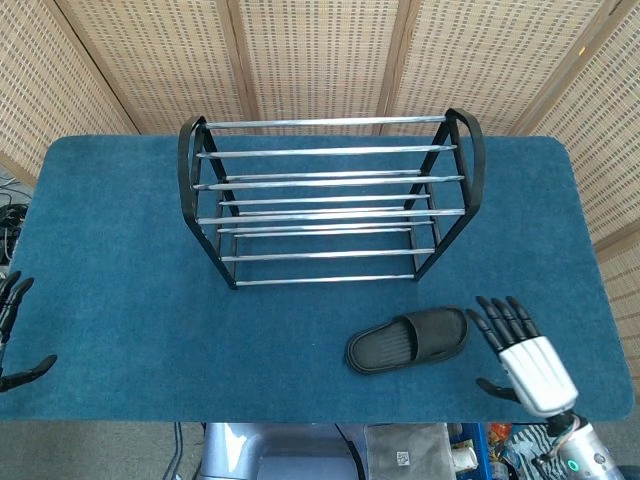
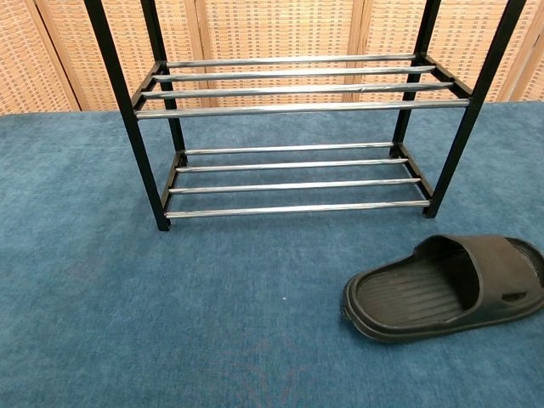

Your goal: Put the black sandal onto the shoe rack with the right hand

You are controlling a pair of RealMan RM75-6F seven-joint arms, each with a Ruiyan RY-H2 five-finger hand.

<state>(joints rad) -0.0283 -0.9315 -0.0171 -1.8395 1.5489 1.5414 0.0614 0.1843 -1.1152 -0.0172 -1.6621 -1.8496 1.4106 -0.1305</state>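
The black sandal (image 1: 408, 339) lies flat on the blue table in front of the rack's right half; in the chest view the sandal (image 2: 446, 287) sits at the lower right with its heel end toward the left. The shoe rack (image 1: 330, 197) has black end frames and chrome bars, and all three tiers of the rack (image 2: 293, 136) hold nothing. My right hand (image 1: 525, 355) hovers open just right of the sandal's toe end, fingers spread, not touching it. My left hand (image 1: 12, 335) stays open at the table's left edge. Neither hand appears in the chest view.
The blue carpeted table (image 1: 120, 300) spreads wide to the left of the sandal. Woven bamboo screens (image 1: 320, 50) stand behind the rack. The table's front edge runs close below the sandal.
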